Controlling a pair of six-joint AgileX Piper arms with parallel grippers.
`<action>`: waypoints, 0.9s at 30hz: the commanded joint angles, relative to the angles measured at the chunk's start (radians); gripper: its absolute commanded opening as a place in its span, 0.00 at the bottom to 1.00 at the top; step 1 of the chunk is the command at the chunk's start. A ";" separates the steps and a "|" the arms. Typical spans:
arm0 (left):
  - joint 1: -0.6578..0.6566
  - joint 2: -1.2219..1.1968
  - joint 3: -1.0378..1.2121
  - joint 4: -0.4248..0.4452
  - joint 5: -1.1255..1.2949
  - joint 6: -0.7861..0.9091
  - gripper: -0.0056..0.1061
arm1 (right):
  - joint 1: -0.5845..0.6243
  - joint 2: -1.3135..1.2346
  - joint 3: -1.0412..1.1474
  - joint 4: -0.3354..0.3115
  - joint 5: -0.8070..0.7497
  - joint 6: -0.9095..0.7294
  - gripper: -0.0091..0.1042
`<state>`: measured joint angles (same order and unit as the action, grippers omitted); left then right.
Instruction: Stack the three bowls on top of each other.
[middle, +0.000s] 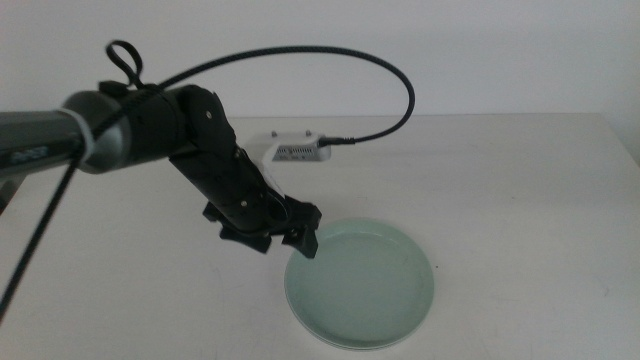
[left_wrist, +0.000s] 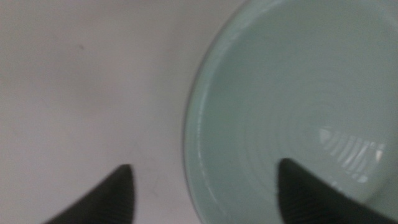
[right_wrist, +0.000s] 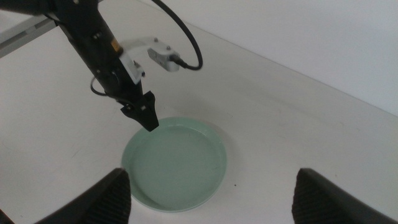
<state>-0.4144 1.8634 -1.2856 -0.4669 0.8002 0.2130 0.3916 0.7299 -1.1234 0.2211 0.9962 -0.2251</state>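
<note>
The mint green bowl (middle: 365, 285) sits on the white table, front centre; it also shows in the left wrist view (left_wrist: 292, 93) and the right wrist view (right_wrist: 177, 168). No white or grey-blue bowl shows in any view. My left gripper (middle: 287, 240) is open and hangs low over the bowl's left rim, one jaw above the table and the other above the bowl's inside (left_wrist: 205, 199). It holds nothing. It also shows in the right wrist view (right_wrist: 144, 113). My right gripper (right_wrist: 214, 202) is open and empty, held high on the near right side of the bowl, outside the middle view.
A small white camera (middle: 298, 150) with a black cable (middle: 400, 85) plugged in is mounted on the left arm, above the table; it also shows in the right wrist view (right_wrist: 163, 55). The cable arcs up over the arm.
</note>
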 joint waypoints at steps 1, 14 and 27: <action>-0.004 -0.102 -0.031 -0.006 -0.009 0.004 0.88 | -0.001 0.000 -0.024 0.001 -0.072 -0.005 0.66; -0.004 -0.424 -0.031 0.467 -0.043 -0.273 0.89 | -0.001 0.000 -0.024 0.001 -0.072 -0.005 0.66; -0.004 -0.520 -0.065 0.580 -0.060 -0.264 0.89 | -0.001 0.000 -0.024 0.001 -0.072 -0.005 0.66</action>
<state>-0.4144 1.3821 -1.3045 0.1061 0.7889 -0.0391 0.3916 0.7299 -1.1234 0.2211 0.9962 -0.2251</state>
